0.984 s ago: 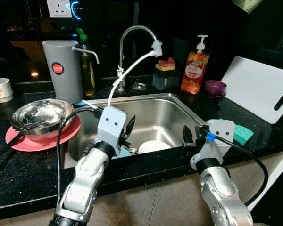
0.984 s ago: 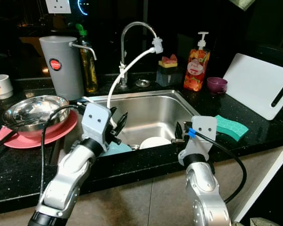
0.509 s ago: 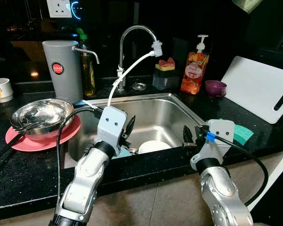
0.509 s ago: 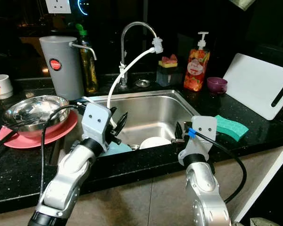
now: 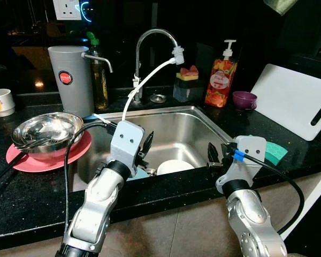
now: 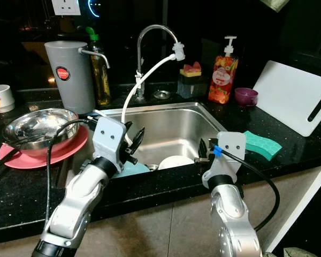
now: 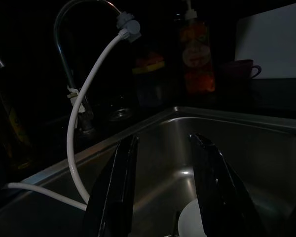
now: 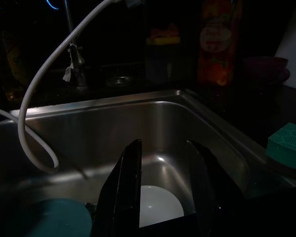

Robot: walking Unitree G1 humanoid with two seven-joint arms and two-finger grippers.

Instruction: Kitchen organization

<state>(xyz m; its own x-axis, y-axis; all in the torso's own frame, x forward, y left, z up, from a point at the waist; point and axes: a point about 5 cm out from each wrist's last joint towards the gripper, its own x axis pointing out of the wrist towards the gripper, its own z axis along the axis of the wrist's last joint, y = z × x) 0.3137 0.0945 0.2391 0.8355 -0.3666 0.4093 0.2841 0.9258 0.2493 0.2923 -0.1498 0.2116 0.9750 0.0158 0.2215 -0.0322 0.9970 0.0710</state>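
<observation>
— Grippers, what are they doing?
— Left gripper (image 5: 145, 148) and right gripper (image 5: 212, 155) are hovering at the near edge of the sink (image 5: 203, 119), fingers parted, gripping nothing.
— And the dishes?
— White plate (image 5: 174, 166) and teal dish (image 8: 56, 217) are lying in the basin, below both.

sink (image 5: 203, 120): in the middle
plate (image 5: 174, 166): in the sink
bowl (image 5: 44, 131): at 9 o'clock
sponge (image 5: 274, 152): at 3 o'clock
tap (image 5: 150, 45): at 12 o'clock
</observation>
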